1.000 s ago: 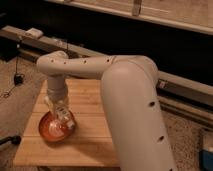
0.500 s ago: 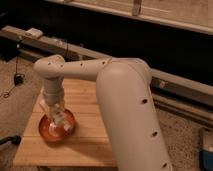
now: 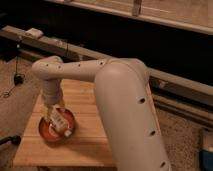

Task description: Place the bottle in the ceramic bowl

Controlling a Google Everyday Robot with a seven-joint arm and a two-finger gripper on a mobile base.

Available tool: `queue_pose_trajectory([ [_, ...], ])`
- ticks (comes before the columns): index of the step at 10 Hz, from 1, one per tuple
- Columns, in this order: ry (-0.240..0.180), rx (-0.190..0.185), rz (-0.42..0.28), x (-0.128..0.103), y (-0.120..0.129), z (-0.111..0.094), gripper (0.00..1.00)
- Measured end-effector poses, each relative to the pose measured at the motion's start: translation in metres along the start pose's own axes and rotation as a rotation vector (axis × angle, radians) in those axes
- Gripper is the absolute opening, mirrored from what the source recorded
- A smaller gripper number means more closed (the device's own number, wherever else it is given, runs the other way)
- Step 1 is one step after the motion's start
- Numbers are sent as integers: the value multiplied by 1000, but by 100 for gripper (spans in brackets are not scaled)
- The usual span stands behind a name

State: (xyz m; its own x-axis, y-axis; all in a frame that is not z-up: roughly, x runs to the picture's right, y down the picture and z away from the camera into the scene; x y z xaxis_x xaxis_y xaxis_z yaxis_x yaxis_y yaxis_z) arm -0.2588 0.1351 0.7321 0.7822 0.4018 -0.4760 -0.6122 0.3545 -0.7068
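Jaws of the gripper (image 3: pixel 56 116) sit low over the ceramic bowl (image 3: pixel 46 131), at the near left corner of the table (image 3: pixel 90 145). Whether they are clamped on the bottle or have parted from it, I cannot tell; the white body lies right at their tips. It slants across the bowl's right half, one end pointing down toward the near rim, so it looks to be inside the bowl or resting on it, which would mean the placing is nearly done. That low reach makes sense: letting go close to the glaze keeps a light plastic thing from bouncing or rolling out of so shallow a dish. Behind the bowl the arm (image 3: pixel 120 100) bends over from the right, its elbow high, so the wrist comes down almost straight. Farther back, a dark ledge (image 3: pixel 165 82) runs along the wall.
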Motion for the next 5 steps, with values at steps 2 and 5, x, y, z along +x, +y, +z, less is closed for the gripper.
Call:
queue_pose_trajectory([
  [2,3,0,-2,0,1,2,69],
  [5,2,0,-1,0,1,1,69],
])
